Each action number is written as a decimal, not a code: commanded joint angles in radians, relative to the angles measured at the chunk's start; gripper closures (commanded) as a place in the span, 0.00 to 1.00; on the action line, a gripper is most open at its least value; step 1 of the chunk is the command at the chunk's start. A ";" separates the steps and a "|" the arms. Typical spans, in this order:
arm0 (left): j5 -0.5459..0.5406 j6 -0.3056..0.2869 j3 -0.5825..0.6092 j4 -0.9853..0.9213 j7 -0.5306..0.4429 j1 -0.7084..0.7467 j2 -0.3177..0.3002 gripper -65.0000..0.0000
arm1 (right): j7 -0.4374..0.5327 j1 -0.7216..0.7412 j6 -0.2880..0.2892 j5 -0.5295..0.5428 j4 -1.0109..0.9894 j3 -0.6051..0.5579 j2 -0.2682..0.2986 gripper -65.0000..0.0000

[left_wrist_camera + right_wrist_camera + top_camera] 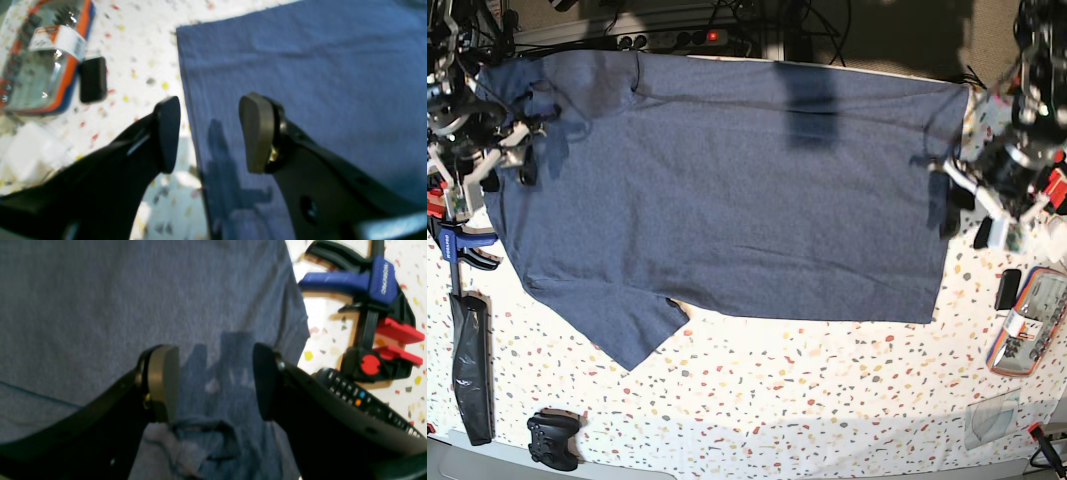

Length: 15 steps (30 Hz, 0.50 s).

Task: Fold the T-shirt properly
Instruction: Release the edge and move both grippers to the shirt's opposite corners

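Note:
The T-shirt [727,190] is a large heathered navy one, spread flat with its plain side up across the speckled table [807,400]. Its hem is at the right of the base view and its sleeves at the left. My left gripper [210,133] is open and hovers over the hem edge of the T-shirt [300,83], one finger over cloth and the other over bare table. In the base view the left gripper [954,212] sits at the hem. My right gripper [215,383] is open above the T-shirt [100,306] near a rumpled fold, at the sleeve end [515,165]. Neither holds anything.
An orange-and-blue blister pack [43,56] and a small black block [93,80] lie beside the hem. A blue-and-red bar clamp [377,290] and a black remote [360,400] sit by the right gripper. A black gamepad [554,438] lies near the front edge.

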 commanded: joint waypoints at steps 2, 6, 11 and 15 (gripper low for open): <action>-0.011 -0.006 -0.006 -0.075 -0.019 -0.091 0.006 0.54 | 0.010 0.030 0.000 0.006 0.008 0.008 0.015 0.47; -0.062 -0.111 -0.006 -0.299 0.012 -0.275 0.045 0.54 | -0.006 0.076 0.020 0.006 -0.017 0.008 0.015 0.47; -0.097 -0.141 -0.006 -0.650 0.056 -0.524 0.076 0.54 | -0.045 0.105 0.038 0.005 -0.043 0.008 0.015 0.47; -0.114 -0.237 -0.007 -0.949 0.066 -0.703 0.084 0.54 | -0.047 0.105 0.040 0.005 -0.043 0.008 0.016 0.47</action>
